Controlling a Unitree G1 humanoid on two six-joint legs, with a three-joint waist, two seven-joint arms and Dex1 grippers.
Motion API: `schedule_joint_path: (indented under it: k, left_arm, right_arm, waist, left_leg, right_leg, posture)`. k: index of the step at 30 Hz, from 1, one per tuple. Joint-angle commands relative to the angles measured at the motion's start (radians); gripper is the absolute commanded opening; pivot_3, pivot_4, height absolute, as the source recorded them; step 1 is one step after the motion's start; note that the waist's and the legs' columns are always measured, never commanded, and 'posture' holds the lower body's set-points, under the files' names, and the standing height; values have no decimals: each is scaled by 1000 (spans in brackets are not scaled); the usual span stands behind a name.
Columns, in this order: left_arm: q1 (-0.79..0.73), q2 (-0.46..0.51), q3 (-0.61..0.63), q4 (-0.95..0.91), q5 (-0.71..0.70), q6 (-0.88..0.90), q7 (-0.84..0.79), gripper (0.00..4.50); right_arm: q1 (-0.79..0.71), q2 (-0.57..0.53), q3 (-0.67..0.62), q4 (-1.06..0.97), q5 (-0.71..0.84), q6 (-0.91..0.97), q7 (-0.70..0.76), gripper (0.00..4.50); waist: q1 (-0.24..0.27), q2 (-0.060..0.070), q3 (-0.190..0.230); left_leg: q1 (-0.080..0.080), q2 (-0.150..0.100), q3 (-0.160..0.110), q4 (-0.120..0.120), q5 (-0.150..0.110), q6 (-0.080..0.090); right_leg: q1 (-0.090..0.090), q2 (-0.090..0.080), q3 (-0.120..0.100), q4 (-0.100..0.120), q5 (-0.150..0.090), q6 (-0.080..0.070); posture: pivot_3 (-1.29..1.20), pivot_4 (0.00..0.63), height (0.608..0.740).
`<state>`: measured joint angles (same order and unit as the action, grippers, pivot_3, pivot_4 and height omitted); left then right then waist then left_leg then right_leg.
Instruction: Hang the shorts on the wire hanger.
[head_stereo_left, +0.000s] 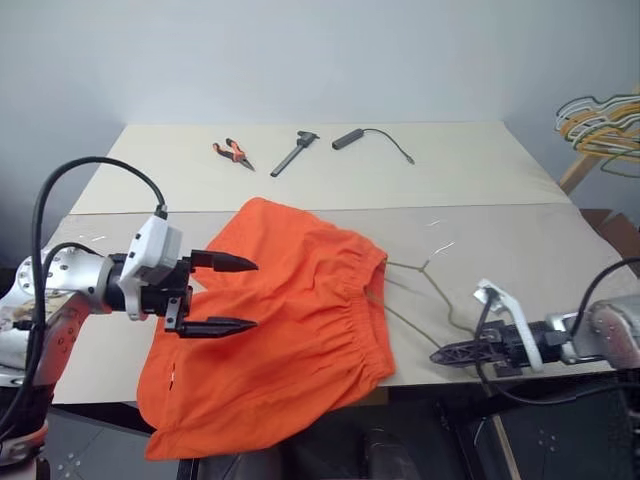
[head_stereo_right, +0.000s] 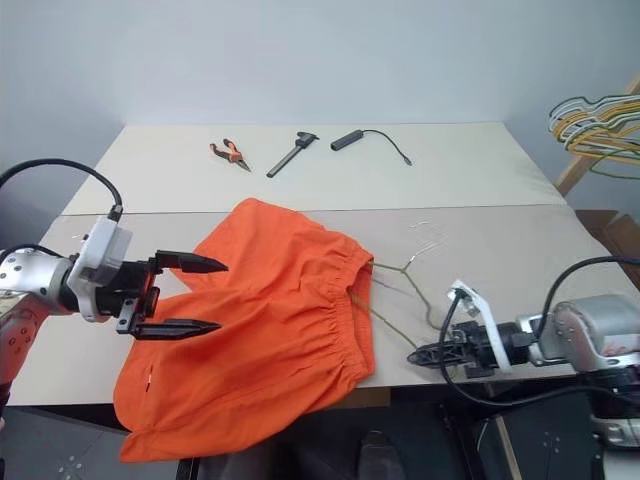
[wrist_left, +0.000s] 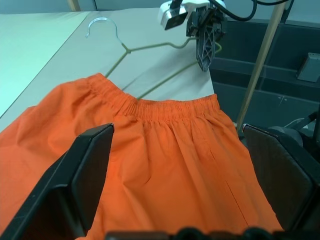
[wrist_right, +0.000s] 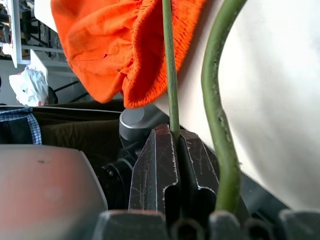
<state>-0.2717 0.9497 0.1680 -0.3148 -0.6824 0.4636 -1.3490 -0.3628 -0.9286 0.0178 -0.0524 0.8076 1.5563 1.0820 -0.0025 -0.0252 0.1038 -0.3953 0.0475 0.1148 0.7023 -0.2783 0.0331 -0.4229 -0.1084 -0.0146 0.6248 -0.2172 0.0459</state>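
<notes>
Right pincer (wrist_right: 176, 145) clamps wire hanger (wrist_right: 170, 65) — left pincer (head_stereo_left: 220, 295) gapes above shorts (head_stereo_left: 290, 320).

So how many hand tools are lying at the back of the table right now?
3, in a row on the far table panel: orange-handled pliers at the left, a black hammer-like tool in the middle, a black corded tool at the right. None looks hidden.

Head stereo pair: looking forward and down over the table (head_stereo_left: 480, 170) from above, both eyes sharing the same scene, the shorts (head_stereo_left: 290, 320) lying mid-picture. Left wrist camera: sitting close above the shorts, facing along the left gripper (wrist_left: 180, 190) across the waistband toward the wire hanger (wrist_left: 150, 47) and the right gripper (wrist_left: 206, 62). Right wrist camera: looking from very near along the right gripper's fingers (wrist_right: 160, 170), sharing the hanger wire and the waistband with the left wrist view.
</notes>
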Motion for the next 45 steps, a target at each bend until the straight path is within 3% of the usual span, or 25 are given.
schedule_joint_path:
  k: [1, 7, 14, 23, 27, 35, 40, 45]
  left_arm:
    - [-12, 6, 7, -8, -4, -9, -5, 4483]
    - [-5, 13, 16, -19, -8, -5, -1, 4483]
    - [-7, 14, 18, -17, -7, -5, 3, 4483]
    - [-109, -11, -35, 60, 27, -36, -12, 4483]
    - [-300, -30, -75, 233, 108, -120, -32, 4483]
    - [-663, -70, -150, 623, 279, -357, -131, 4483]
    - [-821, -98, -178, 814, 352, -478, -198, 4483]
    - [-909, -102, -246, 939, 380, -537, -264, 4483]
  right_arm:
    - [-66, 45, -31, 79, -8, 14, -52, 0]
    - [-117, 91, -62, 136, -4, -3, -98, 0]
    - [-81, 47, -152, 86, 18, -13, -112, 0]
    - [-142, 65, -185, -146, -22, -100, -256, 0]
    - [-347, 26, 4, -185, -194, -293, -299, 0]
    - [-707, 55, 287, -69, -330, -434, -129, 0]
    - [-790, 64, 405, -88, -381, -483, -15, 0]
    - [-792, 94, 429, -85, -407, -496, 17, 0]
  waist:
    - [0, 0, 0]
    - [-1, 0, 0]
    - [3, 0, 0]
    - [-12, 0, 0]
    - [-33, 0, 0]
    - [-72, 1, -2]
    - [-95, 1, -3]
    - [-113, 2, -4]
  left_leg:
    - [0, 0, 0, 0, 0, 0]
    - [0, 0, 1, 0, 0, 0]
    - [-2, 0, 1, 0, 0, 0]
    - [-1, 0, 0, 0, 0, 0]
    - [-2, 0, 1, 1, 1, -1]
    - [-5, 0, 1, 2, 1, -1]
    - [-21, 0, 1, 6, 4, -7]
    - [-26, -1, 1, 10, 4, -5]
  right_leg:
    - [0, 0, 0, 0, 0, 0]
    - [0, 0, 0, 0, 0, 0]
    - [0, 0, -1, -1, 0, 0]
    - [0, 0, -1, 0, 0, 0]
    - [-2, 0, -1, 0, 1, 0]
    - [-3, 0, -2, 1, 1, 1]
    - [-15, 0, -3, 2, 3, 4]
    - [-18, -1, -4, 3, 4, 5]
  posture:
    - [1, 90, 740]
    - [14, 86, 740]
    - [-2, 82, 740]
    - [-56, 76, 740]
    - [-97, 65, 740]
    - [-122, 43, 740]
    - [-126, 36, 740]
    - [-120, 28, 740]
